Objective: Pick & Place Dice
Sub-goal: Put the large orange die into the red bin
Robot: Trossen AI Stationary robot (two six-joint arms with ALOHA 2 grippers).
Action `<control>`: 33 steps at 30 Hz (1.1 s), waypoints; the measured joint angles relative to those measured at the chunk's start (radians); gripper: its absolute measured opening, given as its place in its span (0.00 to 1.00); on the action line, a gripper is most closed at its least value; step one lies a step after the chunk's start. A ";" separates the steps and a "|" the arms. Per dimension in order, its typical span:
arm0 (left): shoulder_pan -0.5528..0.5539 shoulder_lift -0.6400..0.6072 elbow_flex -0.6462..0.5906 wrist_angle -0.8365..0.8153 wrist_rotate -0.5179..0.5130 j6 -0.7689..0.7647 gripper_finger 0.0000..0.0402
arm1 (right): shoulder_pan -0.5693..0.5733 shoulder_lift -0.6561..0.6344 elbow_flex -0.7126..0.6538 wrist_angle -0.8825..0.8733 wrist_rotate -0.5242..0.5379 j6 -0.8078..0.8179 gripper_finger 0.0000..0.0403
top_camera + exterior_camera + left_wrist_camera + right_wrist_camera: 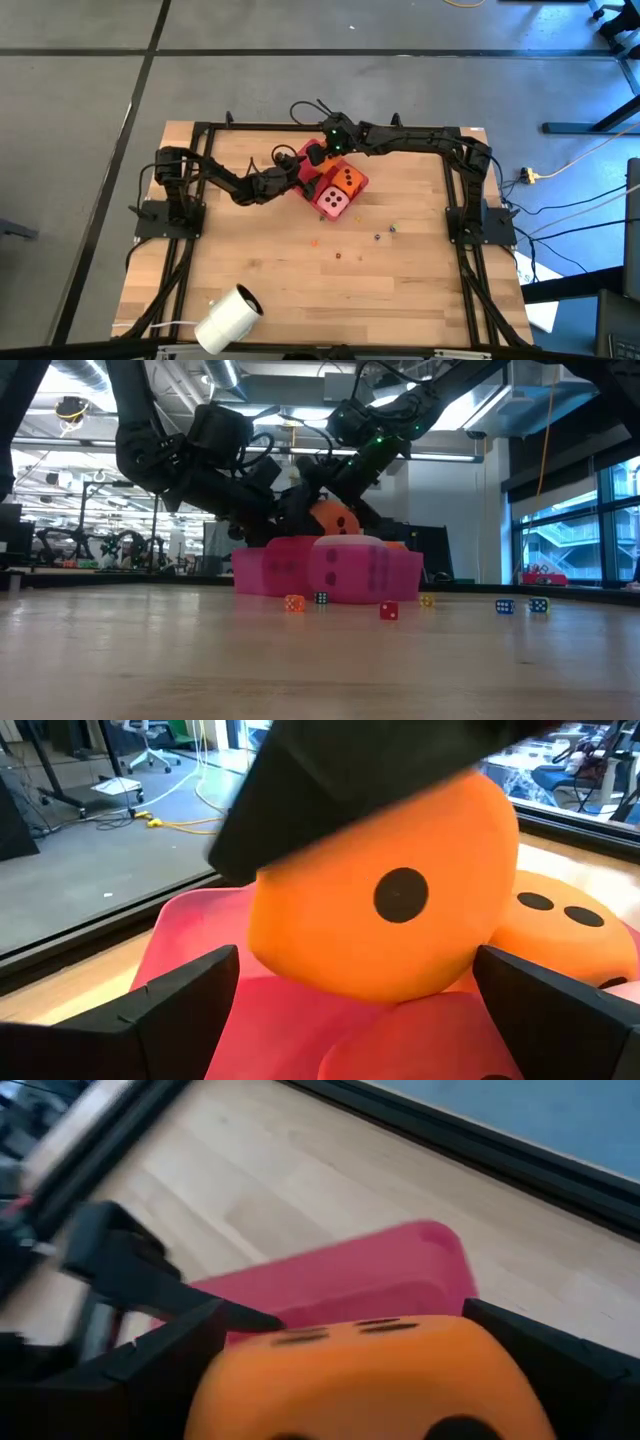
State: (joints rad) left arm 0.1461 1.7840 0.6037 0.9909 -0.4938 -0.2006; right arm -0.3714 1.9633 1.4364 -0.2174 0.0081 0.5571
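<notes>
I see both arms crowding the dice [340, 188] on the red tray [300, 168] mid-counter [400, 290]. Right gripper [340, 1370] straddles the top orange die [385, 900], fingers spread; left gripper [355, 990] faces it, released. Tiny dice [388, 611] scattered nearby. Lower dice are mostly visible.

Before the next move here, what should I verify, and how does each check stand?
1. Left hand open, one finger on either side of the top orange die: ok.
2. Only one hand at that die: not ok. The right hand sits over it too.
3. Right hand's hold on the die: cannot tell.
4. Second orange die clear of the left hand: cannot tell, it sits close beside.
5. Small dice apart from the red tray: ok.
</notes>
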 joint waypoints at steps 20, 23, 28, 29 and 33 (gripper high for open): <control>0.002 0.000 0.000 -0.023 -0.049 -0.012 1.00 | 0.011 -0.002 0.090 -0.204 0.079 -0.086 0.99; 0.001 0.000 0.000 -0.023 -0.049 -0.021 1.00 | 0.011 -0.002 0.090 -0.231 0.174 -0.082 0.99; 0.001 0.000 0.000 -0.023 -0.048 -0.022 1.00 | 0.006 -0.002 0.090 -0.257 0.191 -0.076 0.99; 0.001 0.000 0.000 -0.024 -0.047 -0.023 1.00 | 0.007 -0.002 0.090 -0.258 0.191 -0.086 0.99; 0.001 0.000 0.000 -0.023 -0.046 -0.023 1.00 | 0.011 -0.002 0.090 -0.256 0.186 -0.127 0.99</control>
State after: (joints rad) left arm 0.1474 1.7840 0.6033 0.9676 -0.5400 -0.2238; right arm -0.3607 1.9617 1.5265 -0.4731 0.1941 0.4301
